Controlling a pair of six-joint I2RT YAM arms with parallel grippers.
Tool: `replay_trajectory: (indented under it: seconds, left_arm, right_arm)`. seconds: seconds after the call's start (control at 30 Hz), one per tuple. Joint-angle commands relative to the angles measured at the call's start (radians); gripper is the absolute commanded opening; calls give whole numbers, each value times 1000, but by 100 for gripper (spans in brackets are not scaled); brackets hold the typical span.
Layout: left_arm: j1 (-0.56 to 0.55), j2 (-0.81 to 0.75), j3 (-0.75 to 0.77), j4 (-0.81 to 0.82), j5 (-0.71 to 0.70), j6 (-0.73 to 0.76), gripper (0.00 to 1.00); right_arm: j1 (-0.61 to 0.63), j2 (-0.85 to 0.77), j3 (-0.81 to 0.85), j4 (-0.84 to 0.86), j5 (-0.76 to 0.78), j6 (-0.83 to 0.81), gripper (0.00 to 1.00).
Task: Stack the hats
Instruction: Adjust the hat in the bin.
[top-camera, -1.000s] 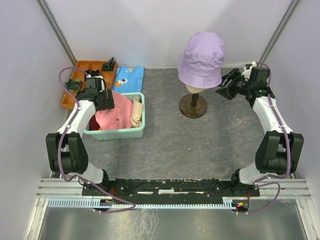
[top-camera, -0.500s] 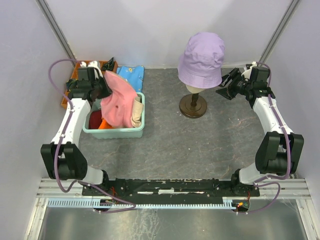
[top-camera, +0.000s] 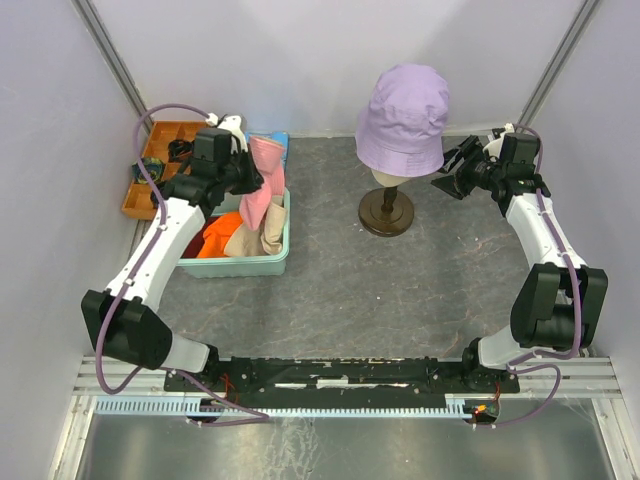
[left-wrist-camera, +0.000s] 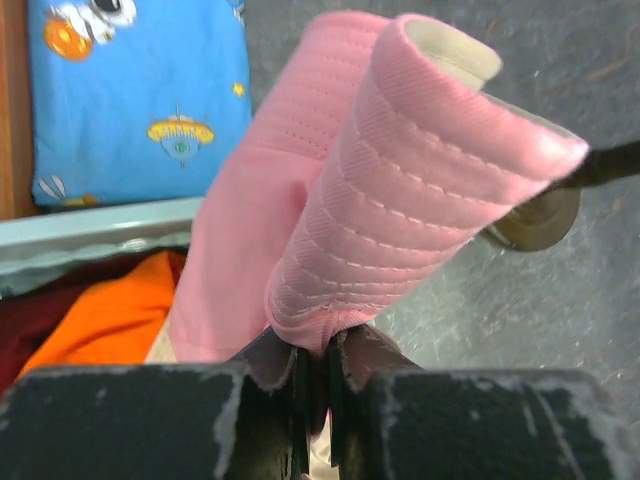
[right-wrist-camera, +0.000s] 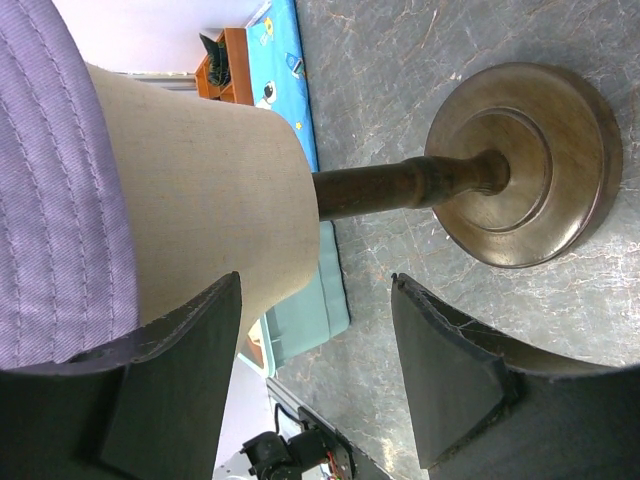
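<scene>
We see the pink hat (top-camera: 262, 185) lifted above the far right corner of the bin (top-camera: 230, 266), at the far left of the table (top-camera: 340, 290). The left claw (left-wrist-camera: 318, 370) is clamped on it, the jaws almost together with a pinch of brim between them. From the wrist the fabric looks rolled and doubled over, with stitched rows running across it and a pale lining showing at its end.

Below it, inside the bin, lie the orange hat (top-camera: 212, 238) and the cream hat (top-camera: 262, 240). A strip of the dark red hat (left-wrist-camera: 40, 310) shows to the left of the orange one from the wrist.

The lavender hat (top-camera: 403, 118) sits well apart to the right, pulled down over the mannequin head (right-wrist-camera: 210, 200), which stands on its dark stand (right-wrist-camera: 520, 165) near the far middle of the table.

The right claw (right-wrist-camera: 315, 285) hovers just right of that head, below the lavender brim, its jaws standing apart. One finger lies across the edge of the brim from the wrist; we cannot tell whether it touches.

Beyond the bin lie the blue cloth (left-wrist-camera: 130, 90) and, further left, a wooden tray (top-camera: 158, 133).
</scene>
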Motion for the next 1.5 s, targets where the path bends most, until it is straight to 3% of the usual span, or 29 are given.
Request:
replay_trajectory:
  seconds: [0.0, 0.37, 0.43, 0.7, 0.97, 1.23, 1.47]
  left_arm:
    - [-27, -32, -61, -22, -101, 3, 5]
    - [-14, 80, -66, -49, -304, 87, 6]
    - [-4, 95, -37, -56, -318, 94, 10]
    - [56, 149, 12, -134, -527, 125, 53]
    - [78, 24, -19, -121, -489, 95, 80]
    - [143, -55, -45, -211, -433, 33, 83]
    - [173, -85, -99, -289, -485, 2, 83]
  right_arm:
    - [-5, -37, 23, 33, -12, -1, 69]
    - [-6, -39, 26, 30, -18, -2, 69]
    - [-6, -41, 25, 27, -16, -3, 69]
    - [-5, -43, 26, 26, -17, -4, 69]
    - [-6, -34, 20, 40, -15, 3, 69]
    - [-5, -21, 1, 66, -18, 14, 69]
    - [1, -4, 2, 91, -26, 30, 69]
